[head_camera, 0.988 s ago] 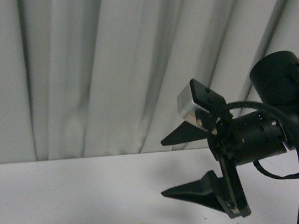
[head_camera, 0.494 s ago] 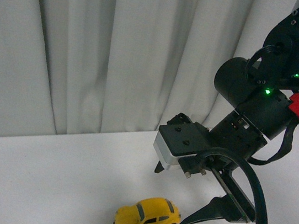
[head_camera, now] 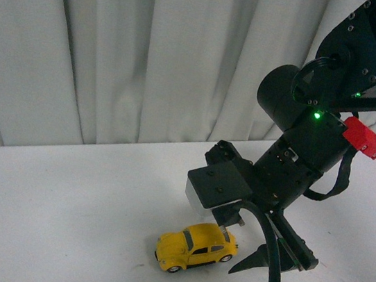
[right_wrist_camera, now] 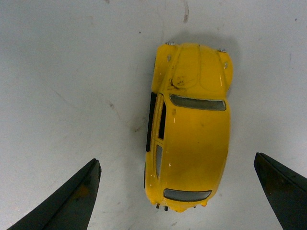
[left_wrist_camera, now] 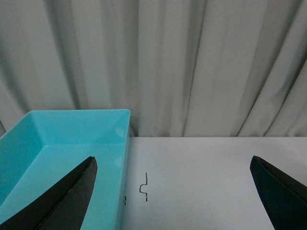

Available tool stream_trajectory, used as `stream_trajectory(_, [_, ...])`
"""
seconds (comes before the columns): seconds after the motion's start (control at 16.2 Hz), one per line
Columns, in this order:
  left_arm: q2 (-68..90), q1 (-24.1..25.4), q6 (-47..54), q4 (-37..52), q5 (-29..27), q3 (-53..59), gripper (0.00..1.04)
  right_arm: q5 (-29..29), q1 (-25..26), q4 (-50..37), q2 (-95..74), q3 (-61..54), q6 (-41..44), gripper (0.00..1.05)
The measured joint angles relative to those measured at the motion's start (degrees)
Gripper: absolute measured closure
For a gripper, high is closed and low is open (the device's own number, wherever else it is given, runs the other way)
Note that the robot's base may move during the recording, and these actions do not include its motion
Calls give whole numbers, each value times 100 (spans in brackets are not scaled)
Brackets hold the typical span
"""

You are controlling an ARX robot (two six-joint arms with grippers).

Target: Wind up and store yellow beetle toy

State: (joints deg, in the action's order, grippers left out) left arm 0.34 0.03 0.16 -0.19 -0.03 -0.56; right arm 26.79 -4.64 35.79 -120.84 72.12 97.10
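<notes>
A pale pleated curtain hangs behind a white counter.

At the left arm, seen from its wrist camera, an open turquoise bin sits on the counter against the curtain. The left hand is spread wide with nothing between its two dark fingers. One finger lies over the bin's near edge, and the other is out over bare counter. A small black squiggle marks the counter just beside the bin.

Toward the middle of the front view, the yellow beetle toy stands on its wheels on the counter, near the front edge of the picture, its length running left to right.

To its right, the black right arm reaches down from the upper corner, with a green light and a red tab on it. From the right wrist camera, the right hand hangs directly above the toy with its fingers wide apart. One fingertip shows on each side of the yellow roof, and neither touches the car.
</notes>
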Motion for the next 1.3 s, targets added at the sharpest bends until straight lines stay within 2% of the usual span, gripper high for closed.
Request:
stream_trajectory(0.62, [0,0,0,0,-2,0,7,-367,-330,-326,-396,192,-402,7])
stream_trajectory(0.74, [0,0,0,0,0,0,7,-411,-367,-345,-444,195,-455,9])
stream_trajectory(0.86, [0,0,0,0,0,-2,7,-385,-439,-369,-468,205,-520,22])
stream_trajectory(0.99, [0,0,0,0,0,0,7,-350,-490,-398,-468,216,-612,40])
stream_trajectory(1.05, [0,0,0,0,0,0,7,-332,-514,-407,-468,216,-693,53])
stream_trajectory(1.11, [0,0,0,0,0,-2,7,-286,-511,-417,-468,219,-774,60])
stream_trajectory(1.3, [0,0,0,0,0,0,7,-219,-479,-417,-468,221,-1093,63])
